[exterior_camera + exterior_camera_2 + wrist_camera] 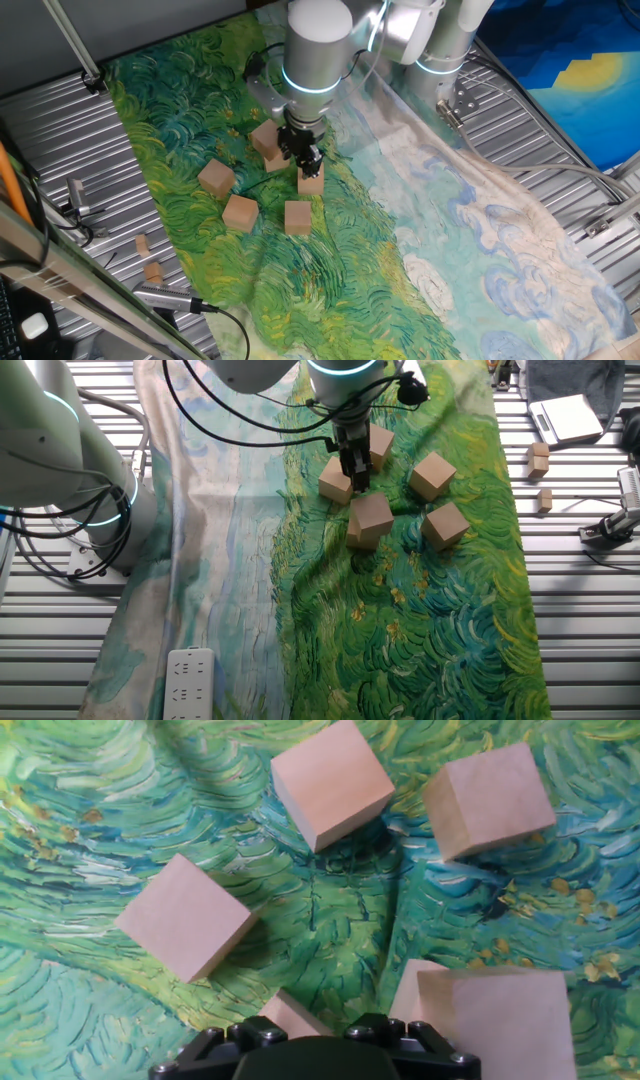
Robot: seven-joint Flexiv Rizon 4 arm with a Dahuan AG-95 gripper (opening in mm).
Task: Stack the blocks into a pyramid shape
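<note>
Six plain wooden blocks lie on the painted cloth. My gripper [306, 160] hangs low over one block [311, 181], its fingertips at that block's top; the fingers' spread is not clear. The hand view shows only a corner of this block [288, 1013] above the black gripper body. Just behind the gripper sit two blocks [270, 145] close together; one of them [495, 1020] looms large and overlaps the other [404, 992]. Three loose blocks lie apart: [216, 178], [240, 212], [298, 216]. In the other fixed view the gripper [355, 478] stands beside its block [334, 481].
Two much smaller tan bits [147, 257] rest on the ribbed metal table off the cloth's edge. A white power strip [188, 682] lies on the cloth's pale end. The arm's base [60, 480] and cables stand at one side.
</note>
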